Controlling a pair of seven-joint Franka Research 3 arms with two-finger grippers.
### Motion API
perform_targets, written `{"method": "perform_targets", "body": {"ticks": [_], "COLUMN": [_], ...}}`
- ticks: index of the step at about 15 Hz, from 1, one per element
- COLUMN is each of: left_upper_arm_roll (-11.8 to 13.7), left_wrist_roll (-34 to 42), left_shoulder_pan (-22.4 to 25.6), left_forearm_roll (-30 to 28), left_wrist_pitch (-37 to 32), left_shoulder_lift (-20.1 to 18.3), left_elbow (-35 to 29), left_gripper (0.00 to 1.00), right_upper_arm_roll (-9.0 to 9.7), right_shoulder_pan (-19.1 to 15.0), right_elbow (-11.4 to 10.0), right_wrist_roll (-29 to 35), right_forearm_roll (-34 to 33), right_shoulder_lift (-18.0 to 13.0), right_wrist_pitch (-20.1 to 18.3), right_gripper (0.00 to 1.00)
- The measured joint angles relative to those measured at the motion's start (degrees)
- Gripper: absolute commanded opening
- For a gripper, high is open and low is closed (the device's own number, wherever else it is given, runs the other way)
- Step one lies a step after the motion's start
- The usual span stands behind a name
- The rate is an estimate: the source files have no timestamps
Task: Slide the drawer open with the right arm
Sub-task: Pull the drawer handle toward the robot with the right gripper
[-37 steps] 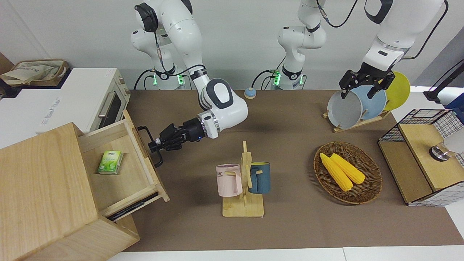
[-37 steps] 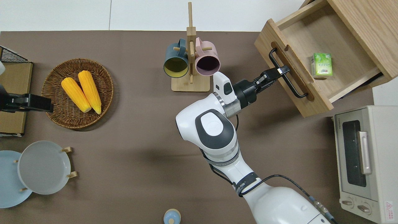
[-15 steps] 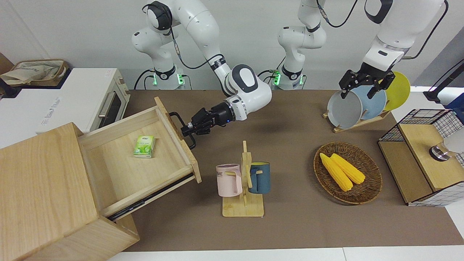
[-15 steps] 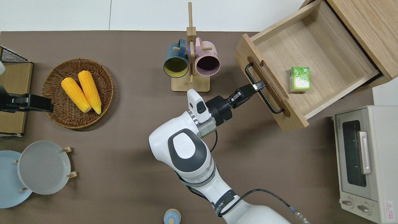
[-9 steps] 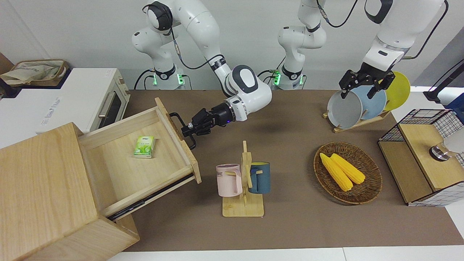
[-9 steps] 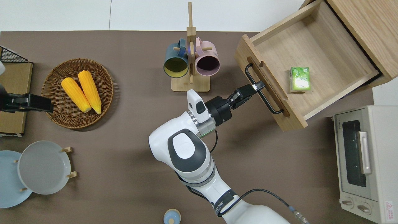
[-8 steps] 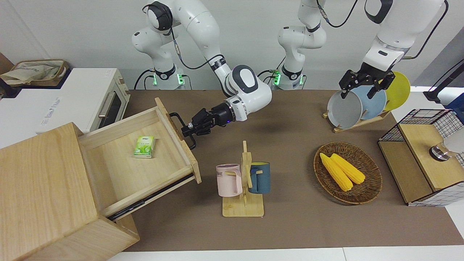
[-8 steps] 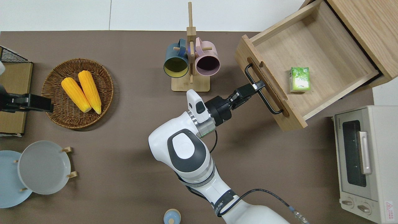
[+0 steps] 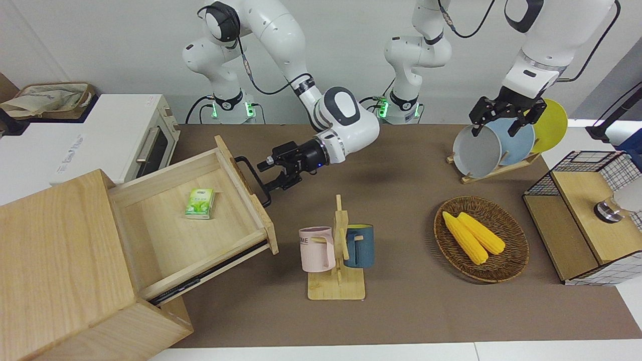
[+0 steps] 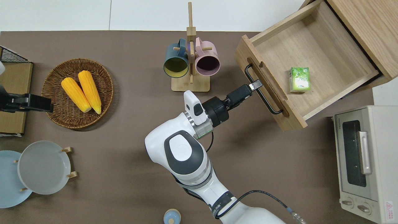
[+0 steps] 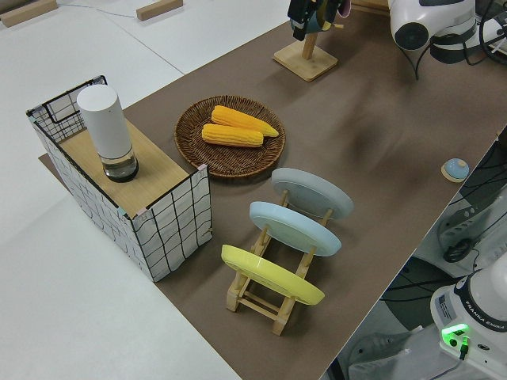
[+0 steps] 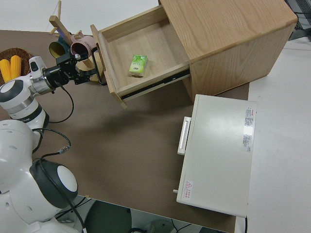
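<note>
The pale-wood drawer [image 9: 200, 240] stands pulled far out of the large wooden cabinet [image 9: 55, 250], at the right arm's end of the table. It also shows in the overhead view [image 10: 314, 43] and the right side view [image 12: 150, 43]. A small green box [image 9: 199, 203] lies in it. My right gripper [image 9: 269, 175] is open, one finger above and one below the black bar handle [image 9: 251, 173], no longer clamping it. In the overhead view the gripper [image 10: 253, 85] sits at the handle [image 10: 267, 99]. The left arm is parked.
A wooden mug rack [image 9: 337, 255] with a pink and a blue mug stands close to the drawer front. A white toaster oven [image 9: 115, 135] sits beside the cabinet. A basket with corn [image 9: 481, 238], a plate rack [image 9: 494, 145] and a wire-grid cabinet [image 9: 587, 215] stand toward the left arm's end.
My right gripper pulled the drawer farther out by the handle, then opened its fingers off the bar in the last half second. The drawer has stopped. The left arm has not moved.
</note>
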Motion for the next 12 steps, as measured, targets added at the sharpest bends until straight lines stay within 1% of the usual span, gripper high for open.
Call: {"method": "perform_targets", "body": {"ticks": [3, 5, 8, 10, 11, 12], "left_upper_arm_roll": [0.00, 0.00, 0.00, 0.00, 0.00, 0.00], "left_wrist_roll": [0.00, 0.00, 0.00, 0.00, 0.00, 0.00], "left_shoulder_pan": [0.00, 0.00, 0.00, 0.00, 0.00, 0.00], "left_forearm_roll": [0.00, 0.00, 0.00, 0.00, 0.00, 0.00], "left_wrist_pitch": [0.00, 0.00, 0.00, 0.00, 0.00, 0.00], "left_shoulder_lift": [0.00, 0.00, 0.00, 0.00, 0.00, 0.00], "left_elbow": [0.00, 0.00, 0.00, 0.00, 0.00, 0.00], "left_gripper": [1.00, 1.00, 1.00, 1.00, 1.00, 1.00], "right_upper_arm_roll": [0.01, 0.01, 0.02, 0.13, 0.40, 0.43], "right_shoulder_pan": [0.65, 1.08, 1.73, 2.22, 2.26, 2.25], "right_elbow": [0.00, 0.67, 3.72, 6.43, 8.12, 9.22], "right_wrist_roll": [0.57, 1.35, 1.82, 2.12, 2.32, 2.39], "right_forearm_roll": [0.38, 2.28, 7.34, 11.66, 14.38, 16.22], "right_shoulder_lift": [0.02, 0.04, 0.03, 0.00, -0.02, -0.04], "right_wrist_pitch": [0.00, 0.00, 0.00, 0.00, 0.00, -0.01], "right_gripper": [0.983, 0.983, 0.983, 0.983, 0.981, 0.981]}}
